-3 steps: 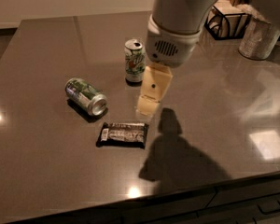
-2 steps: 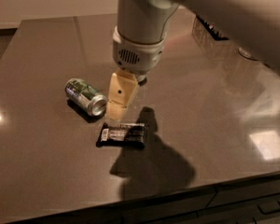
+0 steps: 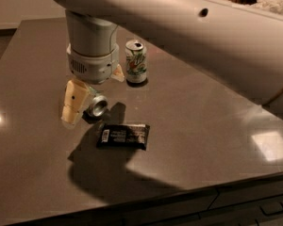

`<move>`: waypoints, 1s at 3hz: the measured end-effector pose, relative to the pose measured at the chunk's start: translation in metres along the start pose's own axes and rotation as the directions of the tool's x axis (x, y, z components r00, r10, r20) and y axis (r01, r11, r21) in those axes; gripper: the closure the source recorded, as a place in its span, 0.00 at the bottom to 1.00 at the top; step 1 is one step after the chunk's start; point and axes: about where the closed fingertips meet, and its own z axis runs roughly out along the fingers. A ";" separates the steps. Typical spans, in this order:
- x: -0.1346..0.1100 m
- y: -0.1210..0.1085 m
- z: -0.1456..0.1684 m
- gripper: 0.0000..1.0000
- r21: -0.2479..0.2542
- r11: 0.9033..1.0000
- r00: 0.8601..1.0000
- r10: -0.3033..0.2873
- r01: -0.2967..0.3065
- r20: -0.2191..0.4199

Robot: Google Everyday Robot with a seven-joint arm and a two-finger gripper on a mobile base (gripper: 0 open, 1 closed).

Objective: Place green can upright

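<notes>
gripper (image 3: pixel 95 98) was swung left across table (image 3: pixel 203 126) and lowered over green can (image 3: pixel 98 106) | fingers (image 3: pixel 75 100) were seen spread, straddling it, nothing gripped | green can was left on its side, near wrapper (image 3: pixel 123 136) | grasp judged imminent, uprighting not done

Gripper (image 3: pixel 92 95) over green can (image 3: pixel 97 106) (wrapper (image 3: pixel 123 136) before it, other can (image 3: pixel 136 62) behind).
</notes>
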 end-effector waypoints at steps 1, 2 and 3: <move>-0.023 0.002 0.013 0.00 -0.016 0.998 0.998 0.056 -0.056 0.008; -0.044 -0.002 0.019 0.00 -0.009 0.995 0.995 0.097 -0.097 0.025; -0.059 -0.003 0.025 0.00 -0.002 0.993 0.993 0.116 -0.116 0.030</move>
